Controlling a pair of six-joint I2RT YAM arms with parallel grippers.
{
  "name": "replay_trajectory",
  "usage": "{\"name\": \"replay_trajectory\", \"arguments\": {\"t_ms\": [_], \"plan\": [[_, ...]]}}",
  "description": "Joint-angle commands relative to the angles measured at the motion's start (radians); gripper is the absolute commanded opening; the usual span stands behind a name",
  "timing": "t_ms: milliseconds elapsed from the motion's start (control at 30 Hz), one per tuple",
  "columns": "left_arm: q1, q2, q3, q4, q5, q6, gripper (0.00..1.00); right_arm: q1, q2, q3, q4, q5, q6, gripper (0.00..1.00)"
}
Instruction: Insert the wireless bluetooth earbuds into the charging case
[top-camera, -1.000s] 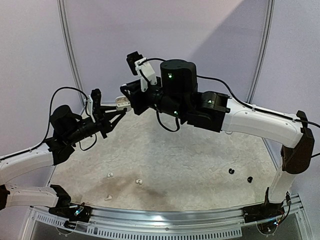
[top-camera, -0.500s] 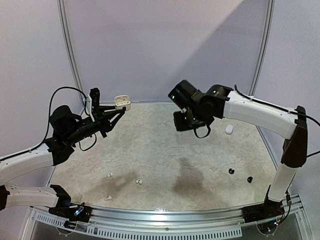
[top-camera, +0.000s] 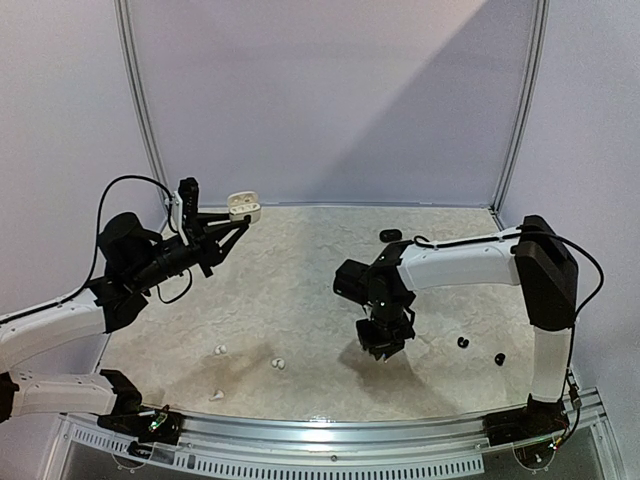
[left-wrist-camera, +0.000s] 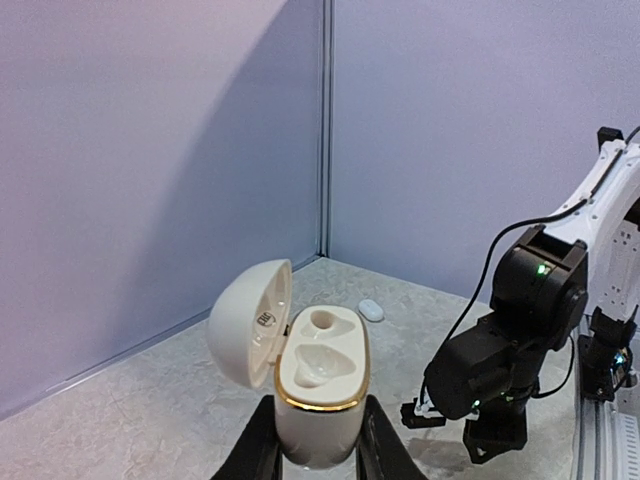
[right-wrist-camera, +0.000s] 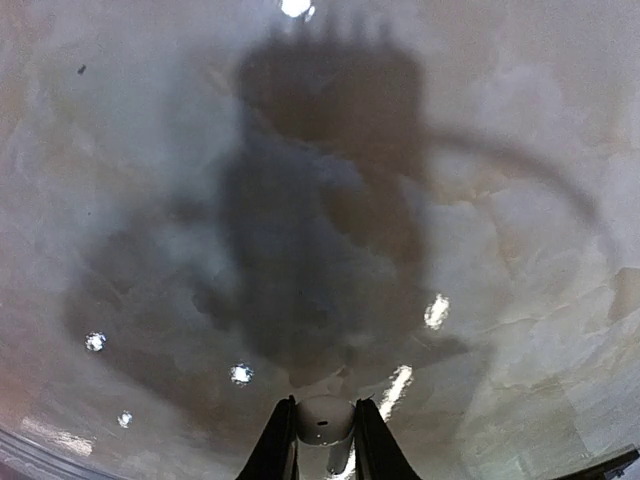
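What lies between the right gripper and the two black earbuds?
Nothing; in the top view, bare table separates the right gripper and the black earbuds.

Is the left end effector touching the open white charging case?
Touching. Left wrist view shows the left end effector clamping the charging case, a finger against each side.

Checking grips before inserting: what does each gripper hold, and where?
Left gripper: open white charging case, clamped at its lower body's sides. Right gripper: small white earbud pinched between the jaws; which part, cannot tell.
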Motion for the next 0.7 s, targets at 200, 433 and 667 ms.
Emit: {"name": "replay_trajectory", "arguments": {"t_ms": [200, 433, 667], "plan": [[-0.015, -0.018, -0.005, 0.0, -0.003, 0.028, 0.0, -0.004, 0.05, -0.052, 0.045, -0.114, -0.003, 0.19], [-0.015, -0.011, -0.004, 0.003, 0.003, 0.028, 0.0, -0.005, 0.054, -0.002, -0.014, -0.068, -0.063, 0.46], [-0.015, -0.017, -0.006, -0.006, 0.003, 0.036, 0.0, -0.026, 0.106, 0.076, -0.084, -0.01, -0.145, 0.46]]}}
